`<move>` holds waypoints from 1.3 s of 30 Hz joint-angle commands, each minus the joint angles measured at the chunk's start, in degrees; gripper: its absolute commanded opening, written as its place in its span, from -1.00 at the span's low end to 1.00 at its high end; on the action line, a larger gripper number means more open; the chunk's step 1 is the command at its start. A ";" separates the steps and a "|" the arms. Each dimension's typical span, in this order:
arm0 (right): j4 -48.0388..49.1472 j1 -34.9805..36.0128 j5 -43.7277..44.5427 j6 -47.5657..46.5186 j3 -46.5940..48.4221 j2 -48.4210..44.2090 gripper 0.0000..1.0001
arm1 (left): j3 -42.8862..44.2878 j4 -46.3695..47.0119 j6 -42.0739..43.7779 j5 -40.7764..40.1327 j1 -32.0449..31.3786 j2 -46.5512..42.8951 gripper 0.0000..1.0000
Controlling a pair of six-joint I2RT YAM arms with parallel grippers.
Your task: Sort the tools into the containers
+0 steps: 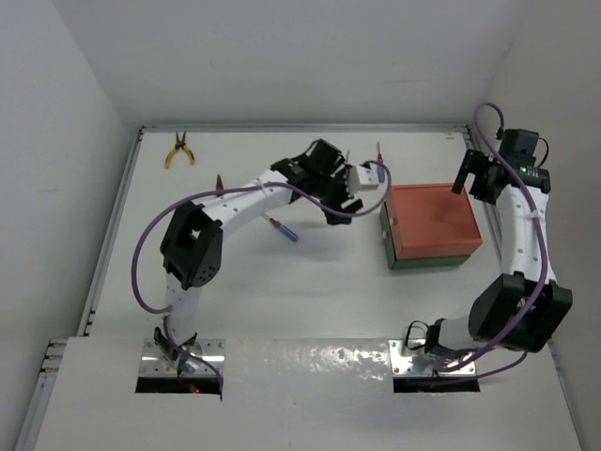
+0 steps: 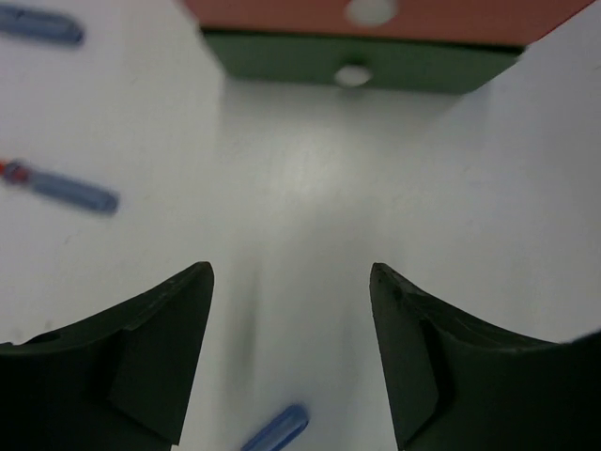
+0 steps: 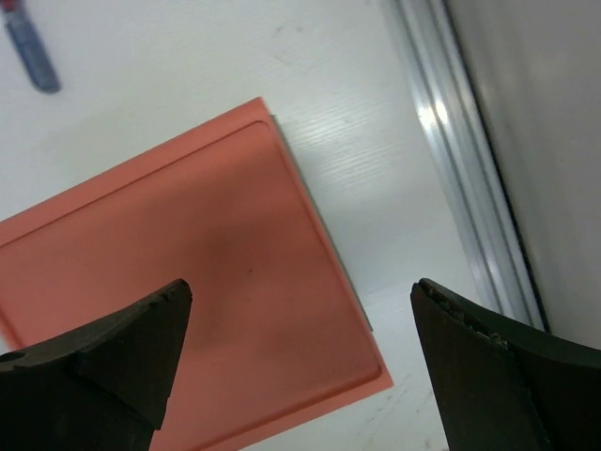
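1. Top external view: an orange-red drawer [image 1: 434, 218] sits above a dark green drawer in one box, right of the table centre. Only a strip of green shows at the near and left edges. No tool lies on the orange-red surface.
2. One pair of pliers [image 1: 179, 150] lies on the table at the far left corner, well apart from the drawers.
3. A dark pointed item [image 1: 219, 181] shows beside the left arm. It cannot be identified as the second pliers.
4. The left wrist view shows three screwdrivers [image 2: 70, 191], all on the bare table: two to the left and one blue handle at the bottom edge.
5. Left gripper [image 2: 291, 272]: fingers apart, nothing between them. It is over bare table, facing the knobbed fronts of the two drawers.
6. Right gripper [image 3: 300, 287]: fingers wide apart and holding nothing, above a corner of the box's orange-red top.
7. Progress, as a judgement: no tool is sorted yet, so every pick and place remains.
8. A drawer probably has to be pulled open first, because both drawers are shut and cannot receive tools as they are.
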 commanded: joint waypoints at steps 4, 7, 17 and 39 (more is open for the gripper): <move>6.02 -0.06 -13.82 -2.98 -4.01 2.74 0.98 | -3.01 20.35 -5.08 8.66 -5.34 1.25 0.37; 9.02 -0.85 -12.59 -3.16 -8.41 2.74 0.98 | -0.99 24.08 -8.70 11.13 -6.13 4.07 0.36; 17.11 -1.11 -14.53 -2.19 -17.82 -0.76 0.87 | -1.96 37.44 -13.37 9.28 -8.06 9.52 0.17; 19.40 -1.03 -13.38 1.68 -25.39 -10.00 0.78 | 3.67 37.54 -13.54 14.12 -9.03 14.53 -0.14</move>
